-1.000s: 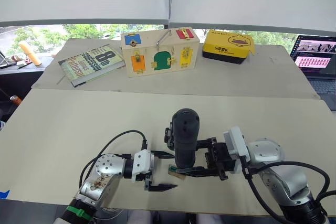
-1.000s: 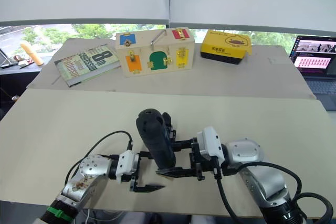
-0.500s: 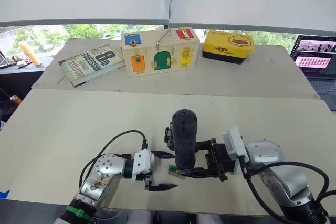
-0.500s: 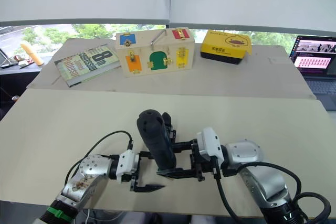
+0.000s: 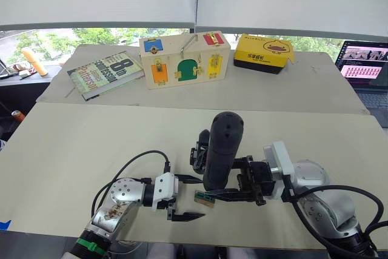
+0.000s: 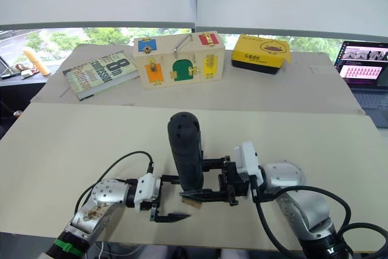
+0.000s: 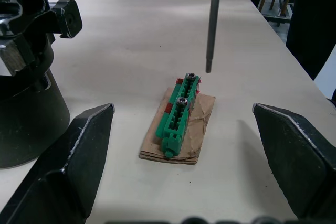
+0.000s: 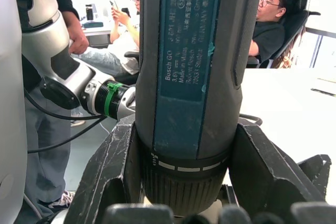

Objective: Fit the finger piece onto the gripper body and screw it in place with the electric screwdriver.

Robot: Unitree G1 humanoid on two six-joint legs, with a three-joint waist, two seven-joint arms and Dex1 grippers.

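the thick dark navy-black cylindrical electric screwdriver [image 5: 222,150] stands bit-down in our right gripper [image 5: 250,181], whose jaws are clenched round its lower barrel; in the last half second it has tipped and shifted to our right, so its thin metal bit [image 7: 212,22] now hangs just above a screw head in the small green-and-tan screw holder [image 7: 179,118]. we judge that we are fetching a screw, not yet driving one. the small black blocky gripper body [image 5: 200,148] sits just behind the screwdriver, untouched; we cannot make out the loose finger piece. our left gripper [image 5: 180,198] rests released on the pale table [image 5: 91,144] beside the holder. the barrel label reads "bosch go" and "made in", the book [image 5: 104,74] "8".
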